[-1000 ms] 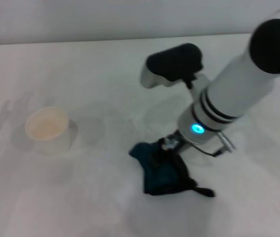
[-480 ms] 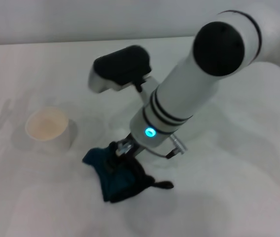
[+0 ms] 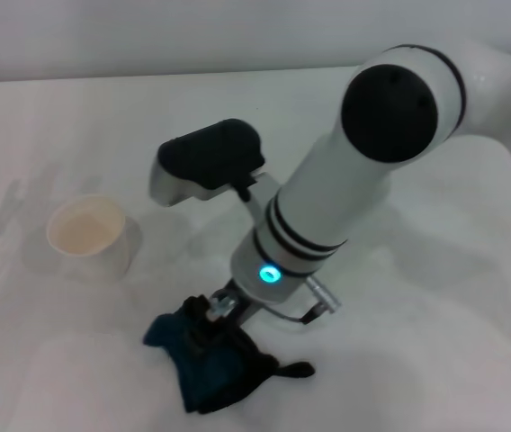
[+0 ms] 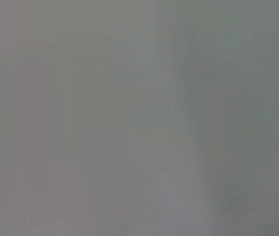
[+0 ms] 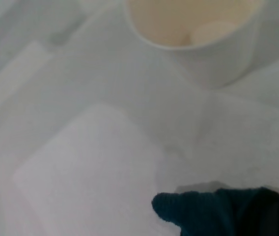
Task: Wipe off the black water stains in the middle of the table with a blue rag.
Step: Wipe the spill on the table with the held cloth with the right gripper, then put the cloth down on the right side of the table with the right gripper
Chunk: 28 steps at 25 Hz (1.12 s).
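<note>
My right gripper (image 3: 213, 317) points down at the white table (image 3: 435, 360) and is shut on the blue rag (image 3: 206, 362), which lies bunched on the surface near the front, its black loop trailing to the right. The rag's edge also shows in the right wrist view (image 5: 228, 211). No black water stains show in any view; where they might be is covered by the rag or the arm. My left gripper is out of view, and the left wrist view shows only blank grey.
A white paper cup (image 3: 89, 236) stands upright to the left of the rag, a short way off; it also shows in the right wrist view (image 5: 198, 39). My right arm (image 3: 345, 189) reaches across the table's middle.
My right gripper has dragged the blue rag to the left and towards the table's front edge. The cup has not moved.
</note>
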Available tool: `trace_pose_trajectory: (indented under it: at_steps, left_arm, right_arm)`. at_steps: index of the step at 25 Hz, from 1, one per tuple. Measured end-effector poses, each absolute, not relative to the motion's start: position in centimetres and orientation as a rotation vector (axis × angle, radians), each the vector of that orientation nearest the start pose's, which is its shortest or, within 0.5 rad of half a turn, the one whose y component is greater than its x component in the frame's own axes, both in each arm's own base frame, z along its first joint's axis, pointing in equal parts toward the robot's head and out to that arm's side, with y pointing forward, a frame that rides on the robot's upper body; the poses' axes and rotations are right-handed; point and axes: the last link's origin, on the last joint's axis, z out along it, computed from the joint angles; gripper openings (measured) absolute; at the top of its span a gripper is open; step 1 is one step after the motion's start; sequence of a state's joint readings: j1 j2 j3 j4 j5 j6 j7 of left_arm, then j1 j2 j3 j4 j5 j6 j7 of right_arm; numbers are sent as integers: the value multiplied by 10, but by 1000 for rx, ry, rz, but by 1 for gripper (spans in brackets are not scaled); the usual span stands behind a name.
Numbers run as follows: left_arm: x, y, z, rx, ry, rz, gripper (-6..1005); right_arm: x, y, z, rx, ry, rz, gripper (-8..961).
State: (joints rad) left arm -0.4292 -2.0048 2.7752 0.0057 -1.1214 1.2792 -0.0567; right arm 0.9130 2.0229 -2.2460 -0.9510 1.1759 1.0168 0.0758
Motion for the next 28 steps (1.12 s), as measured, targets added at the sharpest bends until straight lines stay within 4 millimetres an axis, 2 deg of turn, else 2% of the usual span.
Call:
trace_pose_trajectory:
  at_steps: [6,14,28]
  left_arm:
    - [-356,315,16,-1776,-233,-475,876]
    - [-358,316,16,-1778,-241,-463,876]
    - [-353,324,15,-1778,-236,-464,877]
  right_arm:
    - [153,323,-126,-2504,1397,-582,87]
    - [191,341,-73,-2289,1462,-630,87]
    - [243,369,2,-2086,1532,-574,86]
